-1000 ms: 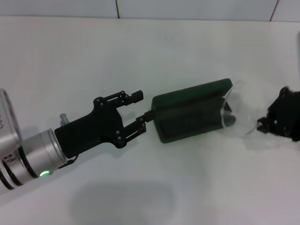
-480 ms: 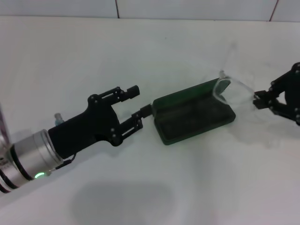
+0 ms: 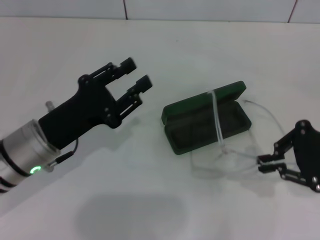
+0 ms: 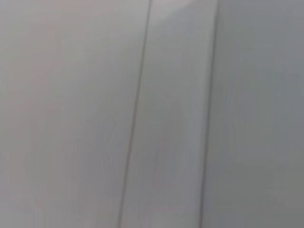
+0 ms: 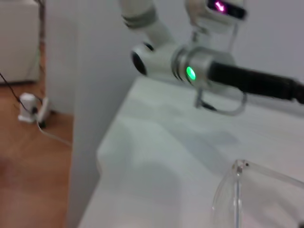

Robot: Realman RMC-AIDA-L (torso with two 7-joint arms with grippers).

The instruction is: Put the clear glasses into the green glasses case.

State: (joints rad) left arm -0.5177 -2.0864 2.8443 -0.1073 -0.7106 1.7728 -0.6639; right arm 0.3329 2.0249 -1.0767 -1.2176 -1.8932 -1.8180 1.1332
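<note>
Glasses: the clear glasses point(image 3: 225, 152) hang partly over the near right corner of the green glasses case point(image 3: 205, 117), one clear arm running up across the open tray and the lens held in the air above the worktop point(image 3: 165, 200) in front of it; they are not yet inside.
Case: open, with its dark lining facing up and its lid toward the far right; it sits slantwise on the worktop, roughly mid-scene.
Right claw: the right claw point(image 3: 261, 164) sits low at the right edge of the scene, its fingers drawn close together on the front lens part of the glasses, which looks like a pinch on the frame so it can be swung over the tray.
Left claw: the left claw point(image 3: 134, 75) hangs well to the left of the case with its fingers spread and nothing between them; apart from the case, it leaves that end free.
Why the hold: gripping the front lets the far arm lead into the tray, in my judgement.
Edges: the raised rim of the case is the likely snag for the clear arm and the lens.
Room: bare worktop surrounds the case on all sides, widest in front and to the left; the wall seam lies well behind.
</note>
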